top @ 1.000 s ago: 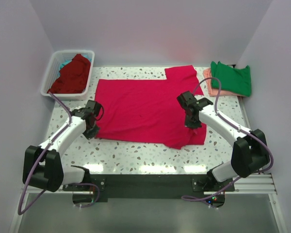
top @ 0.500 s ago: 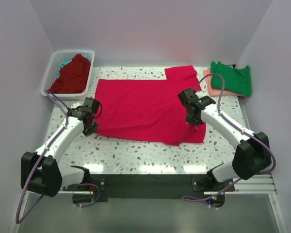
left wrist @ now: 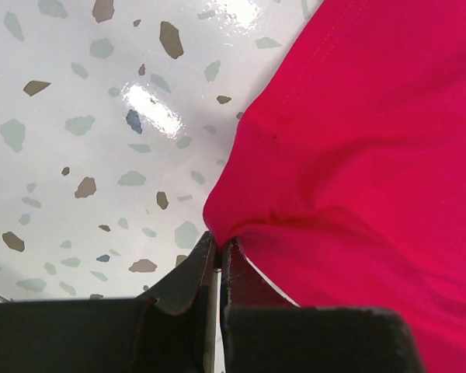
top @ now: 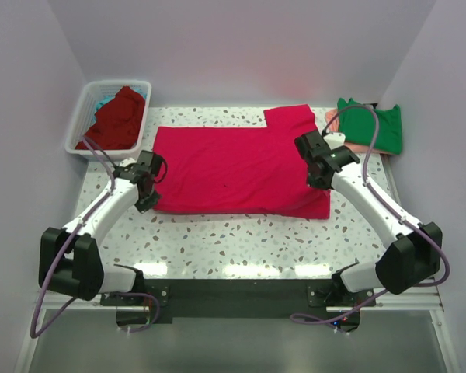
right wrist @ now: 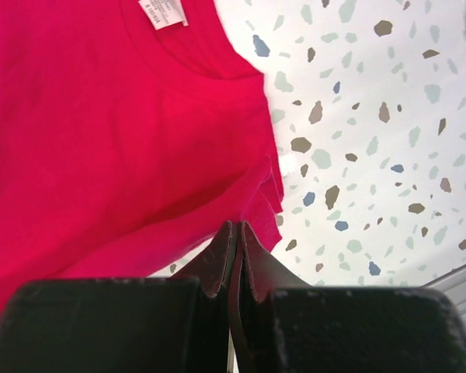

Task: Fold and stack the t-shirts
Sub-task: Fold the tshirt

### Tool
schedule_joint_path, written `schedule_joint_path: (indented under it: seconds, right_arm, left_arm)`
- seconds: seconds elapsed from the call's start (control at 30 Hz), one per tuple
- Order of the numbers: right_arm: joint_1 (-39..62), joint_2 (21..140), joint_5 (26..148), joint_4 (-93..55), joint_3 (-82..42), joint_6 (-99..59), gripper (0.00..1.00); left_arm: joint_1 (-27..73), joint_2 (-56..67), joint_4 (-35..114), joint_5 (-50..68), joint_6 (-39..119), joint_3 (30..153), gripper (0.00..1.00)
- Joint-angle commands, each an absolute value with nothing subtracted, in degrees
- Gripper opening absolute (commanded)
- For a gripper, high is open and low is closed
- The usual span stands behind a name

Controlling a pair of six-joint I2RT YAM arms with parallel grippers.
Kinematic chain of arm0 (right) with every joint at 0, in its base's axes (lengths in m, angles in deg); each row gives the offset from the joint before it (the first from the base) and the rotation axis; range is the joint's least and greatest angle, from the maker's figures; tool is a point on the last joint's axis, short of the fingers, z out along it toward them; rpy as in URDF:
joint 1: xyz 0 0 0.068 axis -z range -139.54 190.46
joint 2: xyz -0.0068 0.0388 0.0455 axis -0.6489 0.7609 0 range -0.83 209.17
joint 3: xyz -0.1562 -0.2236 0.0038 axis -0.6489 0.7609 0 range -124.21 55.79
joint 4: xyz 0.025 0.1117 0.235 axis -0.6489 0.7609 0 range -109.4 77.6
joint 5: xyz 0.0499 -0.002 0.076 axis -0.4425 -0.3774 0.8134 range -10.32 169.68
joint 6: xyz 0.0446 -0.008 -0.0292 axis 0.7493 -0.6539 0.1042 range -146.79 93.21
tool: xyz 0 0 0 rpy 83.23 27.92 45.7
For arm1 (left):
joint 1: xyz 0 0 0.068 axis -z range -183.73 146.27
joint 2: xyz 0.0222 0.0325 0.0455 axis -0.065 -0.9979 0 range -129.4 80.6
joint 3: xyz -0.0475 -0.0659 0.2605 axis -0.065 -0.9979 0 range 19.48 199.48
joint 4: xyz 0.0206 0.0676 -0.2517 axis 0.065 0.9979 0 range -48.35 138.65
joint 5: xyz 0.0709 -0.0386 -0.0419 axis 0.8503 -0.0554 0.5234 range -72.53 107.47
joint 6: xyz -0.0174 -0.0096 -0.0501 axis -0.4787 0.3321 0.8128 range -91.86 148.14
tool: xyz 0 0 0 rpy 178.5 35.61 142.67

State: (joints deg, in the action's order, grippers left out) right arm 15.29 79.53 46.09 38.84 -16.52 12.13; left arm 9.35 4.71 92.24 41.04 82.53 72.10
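- My left pincer [left wrist: 220, 250] is clenched on the shirt [top: 233, 167], which lies spread mid-frame; my right pincer [right wrist: 234, 233] grips its other end.
- I'd carry both ends level and together, so the fold lands straight.

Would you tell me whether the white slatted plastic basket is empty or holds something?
Not empty: a dark red cloth t-shirt is heaped inside the white slatted plastic basket, teal cloth peeking out beside it.
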Motion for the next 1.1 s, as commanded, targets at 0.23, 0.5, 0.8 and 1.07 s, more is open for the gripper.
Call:
schedule_joint_path:
  seconds: [0.23,0.5,0.8,1.07]
  right_arm:
    - [17.2,76.3,38.6,39.8,-22.3,10.7,0.00]
    - [18.6,76.8,36.9,39.2,-27.3,7.3,0.00]
    - [21.3,78.1,37.8,36.7,-28.2,4.4,0.00]
    - [23.2,80.3,42.0,34.0,-25.7,4.7,0.00]
  left_arm:
    - [8.8,0.6,88.6,42.7,79.5,78.2,0.00]
    - [8.8,-1.4,88.1,43.1,78.5,80.6,0.00]
    - [8.8,-5.7,86.9,45.7,77.4,85.4,0.00]
    - [8.7,-12.6,85.1,46.4,77.0,90.0,0.00]
